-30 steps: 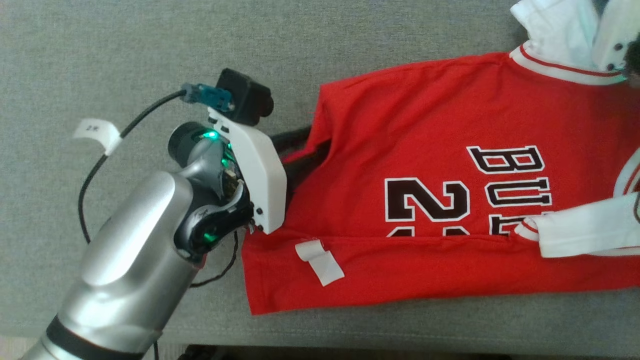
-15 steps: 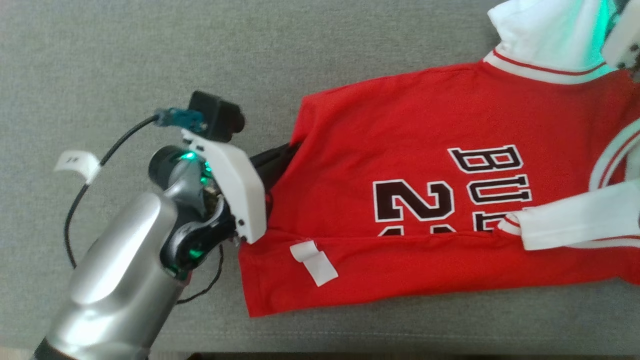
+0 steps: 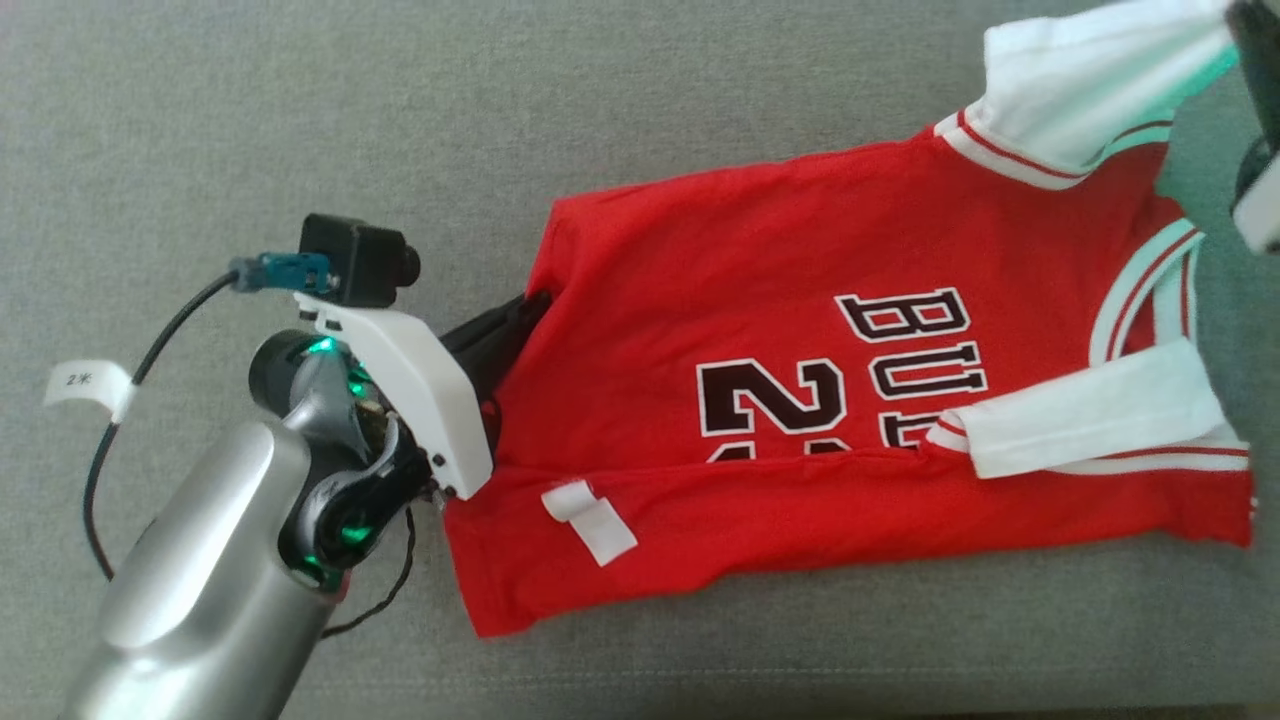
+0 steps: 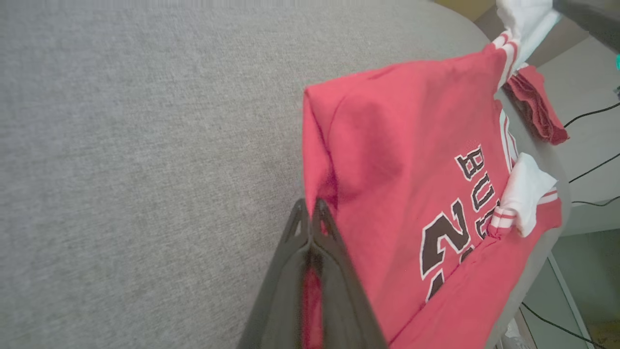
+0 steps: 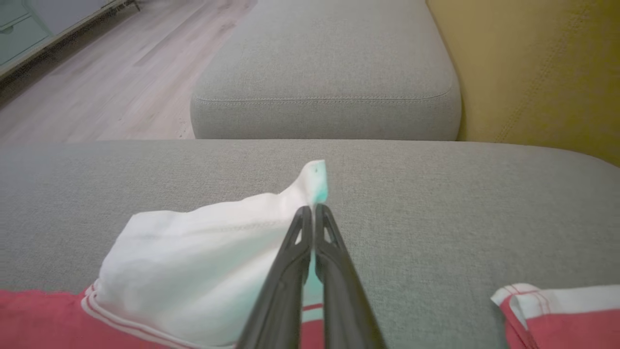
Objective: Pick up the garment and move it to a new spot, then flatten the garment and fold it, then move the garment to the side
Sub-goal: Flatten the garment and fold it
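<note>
Two claws, both clamped: left gripper (image 4: 310,206) pinching the hem of the red garment (image 3: 700,300), which lies along the grey cushion (image 3: 300,120)'s front edge; right gripper (image 5: 314,209) pinching the far white sleeve (image 3: 1080,90), bunched a second ago, now taut; beyond, second cushion (image 5: 329,63), yellow backrest (image 5: 533,72), wood floor (image 5: 97,72).

Your left arm (image 3: 200,560) reaches in from the lower left of the head view, its silver forearm angled up to a bent wrist with green lights lit. Your left gripper (image 4: 310,206) has both dark fingers pressed together on the red edge of the garment (image 4: 411,169). Your right gripper (image 5: 312,208) is likewise pinched tight, clamping the tip of its white sleeve.
</note>
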